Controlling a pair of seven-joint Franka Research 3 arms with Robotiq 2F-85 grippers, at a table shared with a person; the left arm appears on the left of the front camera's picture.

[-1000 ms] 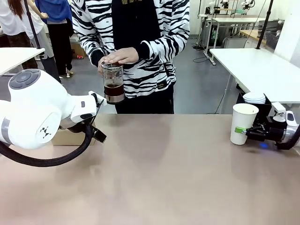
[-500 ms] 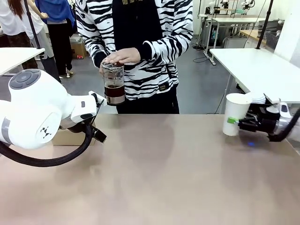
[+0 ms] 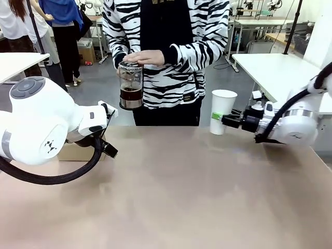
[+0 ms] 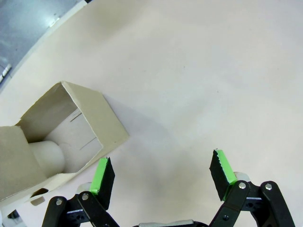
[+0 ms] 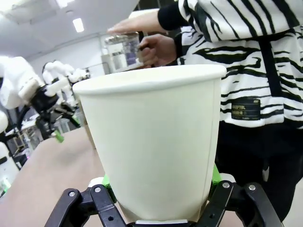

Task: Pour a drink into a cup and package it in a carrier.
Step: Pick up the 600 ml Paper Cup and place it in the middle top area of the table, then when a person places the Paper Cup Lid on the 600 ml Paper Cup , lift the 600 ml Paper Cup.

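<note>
1. Holding the one cup [image 3: 224,104] there is, the right gripper [image 3: 218,116] has its jaws clamped on the lower wall, one green pad on each side. In the right wrist view the cup [image 5: 151,142] stands between the right gripper's [image 5: 161,182] two fingers.
2. The cup is white, upright and open at the top, held up near the far edge of the table [image 3: 171,197], to the right of the middle.
3. One glass jug [image 3: 130,85] is in the person's two hands [image 3: 148,57], one flat on its top and one at its side, above the table's far edge and well apart from the cup.
4. The drink [image 3: 130,96] is a dark layer in the jug's lower part.
5. One brown carrier [image 4: 61,137] lies on the table at the left, just beside a finger of the left gripper [image 4: 163,170]. From the front, the carrier [image 3: 75,152] sits behind the left arm.
6. The left gripper's jaws stand wide apart, with bare table between the two pads [image 4: 103,176].
</note>
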